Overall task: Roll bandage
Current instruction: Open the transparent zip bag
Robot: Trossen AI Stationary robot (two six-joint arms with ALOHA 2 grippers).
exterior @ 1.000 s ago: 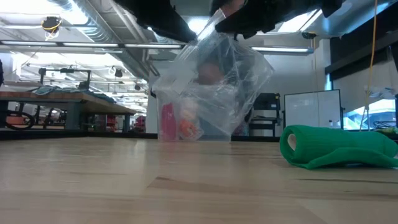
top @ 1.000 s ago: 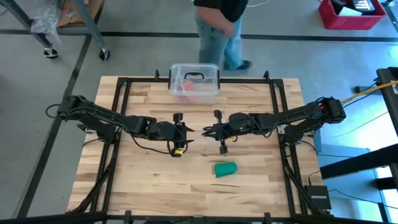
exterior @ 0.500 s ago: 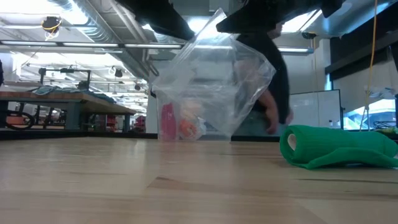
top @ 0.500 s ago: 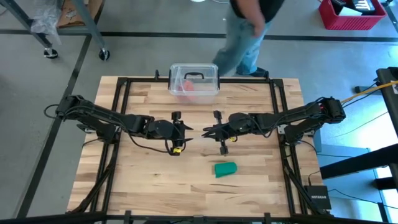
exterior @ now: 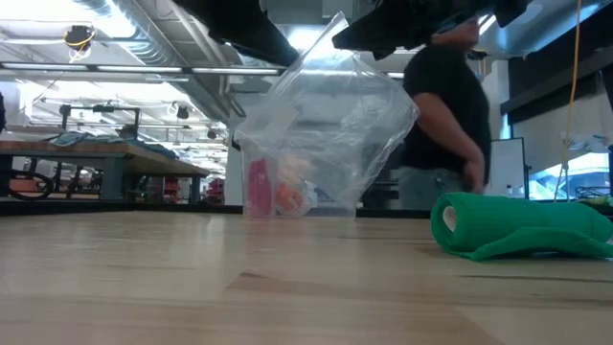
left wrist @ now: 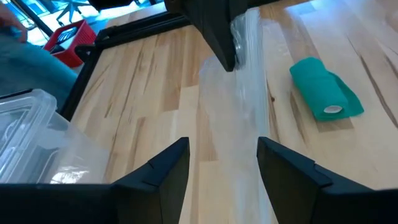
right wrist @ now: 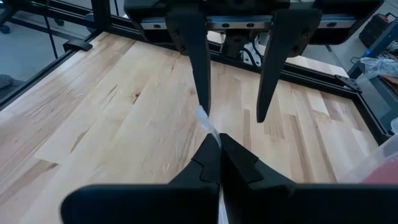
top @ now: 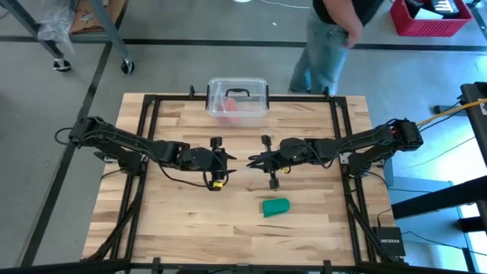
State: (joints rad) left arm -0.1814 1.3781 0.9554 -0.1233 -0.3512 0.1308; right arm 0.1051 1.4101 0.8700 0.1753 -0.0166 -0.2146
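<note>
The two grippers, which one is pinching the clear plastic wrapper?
The right gripper: its fingers are shut on the wrapper. The left gripper is open, its fingers either side of the plastic without closing.

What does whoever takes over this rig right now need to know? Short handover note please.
Right claw: shut on the clear plastic wrapper, holding it up above mid-table.
Left claw: open, facing the right claw, wrapper hanging between its fingers, not gripped.
Bandage: already a green roll, lying alone on the table a little in front of the middle, right of centre, untouched by either arm.
Clear box: at the back edge.
Left: wrapper to be set aside.
A person is walking past behind the table.
</note>
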